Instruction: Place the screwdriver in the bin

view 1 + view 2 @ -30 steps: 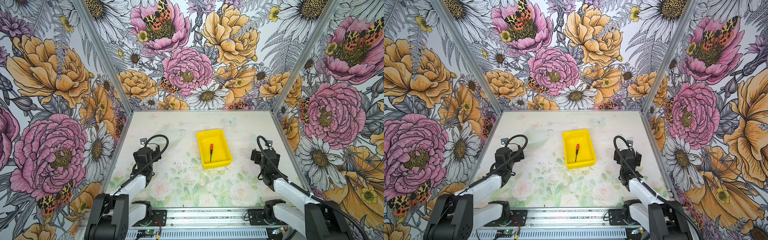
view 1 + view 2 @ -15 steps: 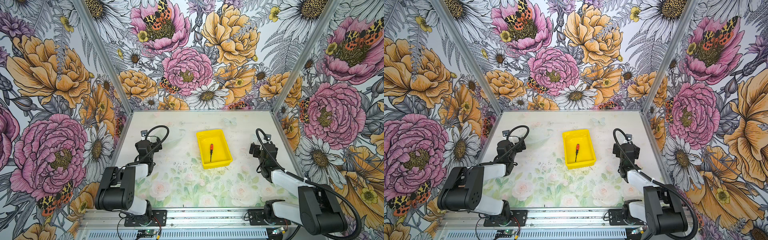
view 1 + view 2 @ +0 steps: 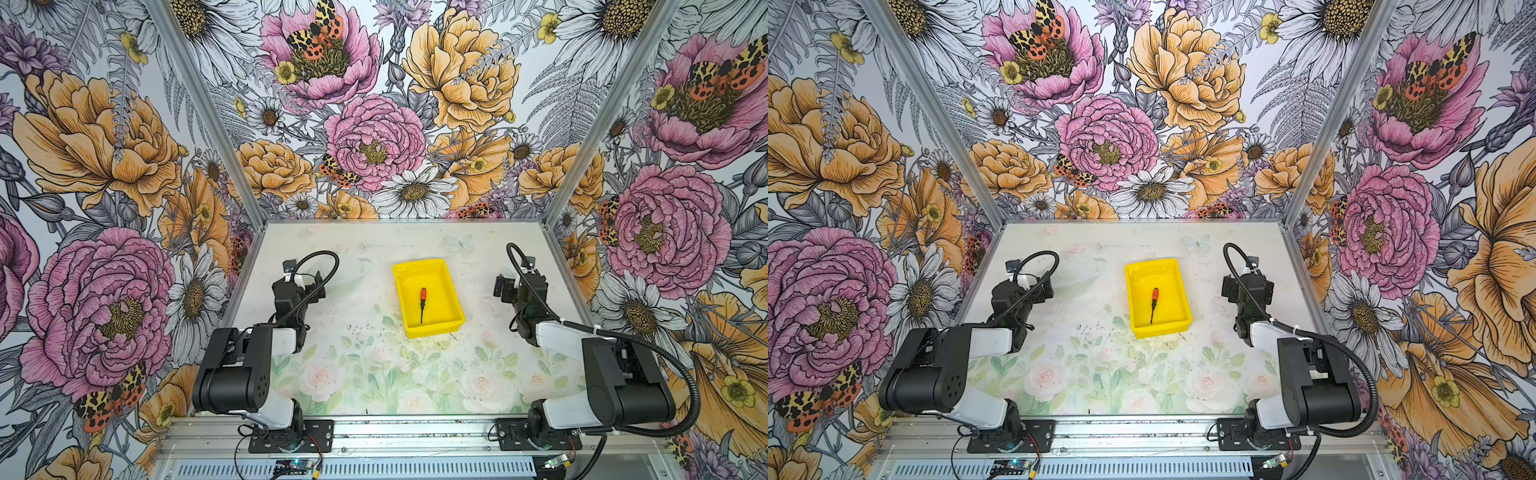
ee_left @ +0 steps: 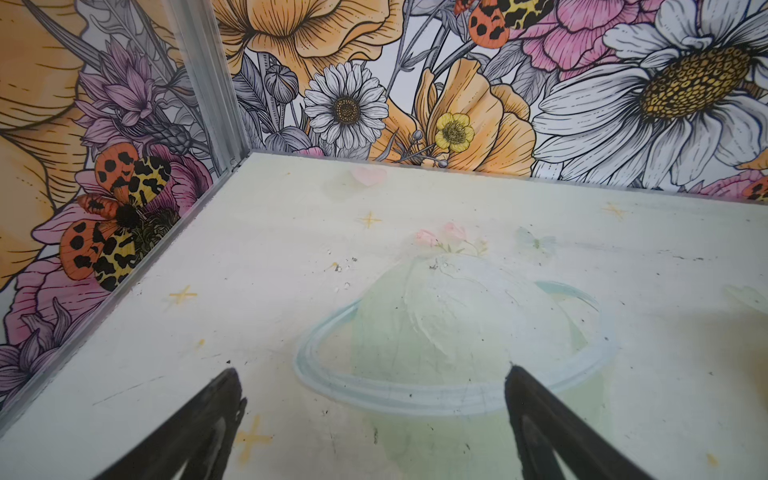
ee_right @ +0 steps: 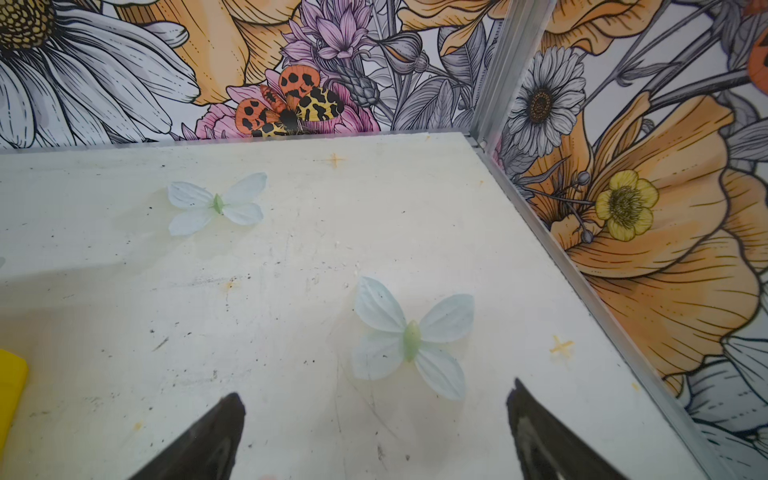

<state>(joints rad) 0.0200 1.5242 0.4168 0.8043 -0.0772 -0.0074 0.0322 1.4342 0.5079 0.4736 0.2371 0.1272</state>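
You'll see the slim screwdriver (image 3: 422,303), red-orange handle, black collar, thin dark shaft, lying flat inside the yellow bin (image 3: 434,330) on the bench (image 3: 365,374); left jaws and right jaws gape wide, holding nothing

The left arm (image 3: 232,374) and the right arm (image 3: 619,382) are both bolted to the metal rail (image 3: 415,432) on black base plates (image 3: 291,436) with visible screws. Nearest the rail sit boxy black joint housings, the left one dotted with small holes; farther from it come smooth white shells. A ribbed black hose (image 3: 690,386) runs along each arm, with white ties on the right one. The left gripper (image 4: 372,372) and right gripper (image 5: 374,388) have matt black fingers (image 4: 195,428) tapering to points.
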